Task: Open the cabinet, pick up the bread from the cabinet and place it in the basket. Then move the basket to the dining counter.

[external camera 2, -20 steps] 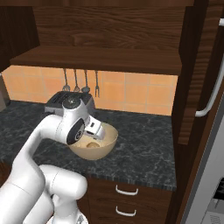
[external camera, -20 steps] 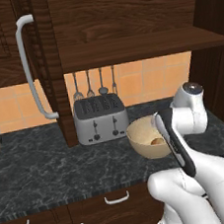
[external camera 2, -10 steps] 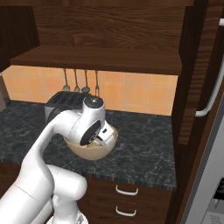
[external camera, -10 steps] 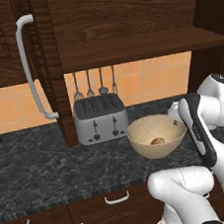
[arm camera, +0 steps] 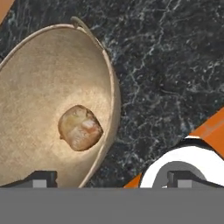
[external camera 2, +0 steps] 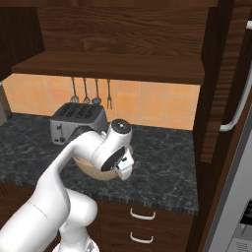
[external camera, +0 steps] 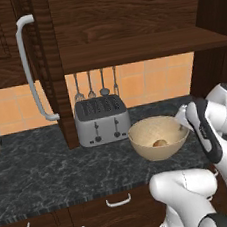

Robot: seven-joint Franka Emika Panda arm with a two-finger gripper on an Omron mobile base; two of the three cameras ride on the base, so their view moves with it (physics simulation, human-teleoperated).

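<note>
The tan basket [external camera: 159, 154] stands on the black marbled countertop, right of the toaster. The small brown bread [external camera: 160, 143] lies inside it, at the centre of its floor [arm camera: 80, 127]. My gripper [arm camera: 113, 179] hangs open just above the basket's right rim [arm camera: 114, 87], one fingertip over the bowl and the other over the counter, holding nothing. In the right base view the hand [external camera 2: 125, 166] sits in front of the basket [external camera 2: 90, 170]. The cabinet [external camera: 128, 50] is open, its door swung left with the silver handle [external camera: 29, 70]. The dining counter is out of view.
A silver four-slot toaster [external camera: 102, 119] stands against the tiled wall, with utensils hanging above it. The second cabinet door [external camera 2: 231, 88] stands open at the right. Drawers with short handles [external camera: 118, 201] run below the black countertop [external camera: 42, 169].
The arm has swung from over the basket to its right side, uncovering the bowl with the bread in it. The basket and the bread have stayed put.
</note>
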